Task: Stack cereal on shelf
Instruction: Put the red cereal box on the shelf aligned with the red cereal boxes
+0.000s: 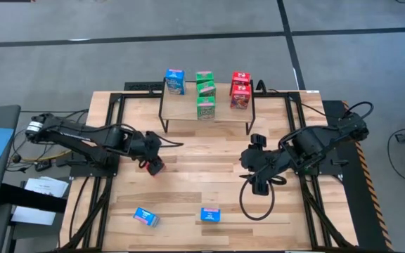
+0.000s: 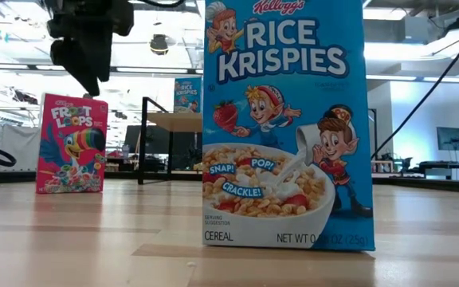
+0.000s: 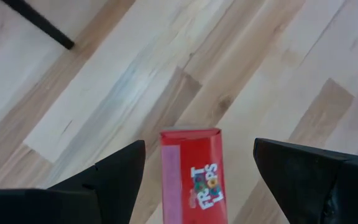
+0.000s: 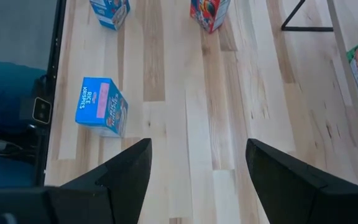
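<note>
Already stacked on the small light-wood shelf on thin black legs [image 1: 223, 112], at twelve o'clock on the table: one small blue printed cardboard cereal box [image 1: 175, 81] at its eleven o'clock end, three green cereal boxes [image 1: 205, 94] grouped at the middle, two red cereal boxes [image 1: 240, 90] at its one o'clock end. Six up, then, by the look of it.

Left on the slatted wooden tabletop [image 1: 202, 183]: a third red cereal box [image 1: 155, 166] standing at about nine o'clock from the centre, a blue box standing upright [image 1: 145, 217] at seven o'clock, and another blue box standing upright [image 1: 210, 215] at six o'clock, close against the low camera.

Left gripper [image 1: 153, 160] poised directly over that third red box, fingers [image 3: 114, 174] spread to either side of it with clear gaps, not touching, nothing held. Right gripper [image 1: 259, 184] hanging at four o'clock over bare boards, fingers [image 4: 126, 168] likewise parted and empty, well apart from any box.

Probably the pick of the last red box in hand; afterwards two blue ones to collect, so roughly two thirds done.
</note>
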Available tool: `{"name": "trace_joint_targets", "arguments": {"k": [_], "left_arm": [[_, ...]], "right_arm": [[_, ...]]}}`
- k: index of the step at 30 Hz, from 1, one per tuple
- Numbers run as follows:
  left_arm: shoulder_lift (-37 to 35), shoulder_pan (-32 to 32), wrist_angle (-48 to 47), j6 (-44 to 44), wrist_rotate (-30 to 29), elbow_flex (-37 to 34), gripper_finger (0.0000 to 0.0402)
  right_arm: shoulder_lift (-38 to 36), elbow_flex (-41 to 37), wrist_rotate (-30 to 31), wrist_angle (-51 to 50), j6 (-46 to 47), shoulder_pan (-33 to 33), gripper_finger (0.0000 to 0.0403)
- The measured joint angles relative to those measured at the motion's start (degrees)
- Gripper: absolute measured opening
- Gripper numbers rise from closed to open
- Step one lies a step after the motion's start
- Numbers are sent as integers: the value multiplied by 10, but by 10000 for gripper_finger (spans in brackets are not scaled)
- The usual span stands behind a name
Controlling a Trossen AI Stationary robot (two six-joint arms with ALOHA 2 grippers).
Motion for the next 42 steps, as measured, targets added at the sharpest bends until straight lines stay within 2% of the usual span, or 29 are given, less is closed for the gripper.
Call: {"name": "trace_joint_targets", "arguments": {"k": [20,36,42], "left_arm": [[4,-40,-65,-83,-24,0,288],[4,-50,-64,-92,-15,-1,288],[26,-65,-58,-96,-21,-1,288]], "right_arm": [[0,0,0,0,0,0,286],[0,0,-2,-1,0,0,286],[0,0,-3,-1,0,0,286]]}}
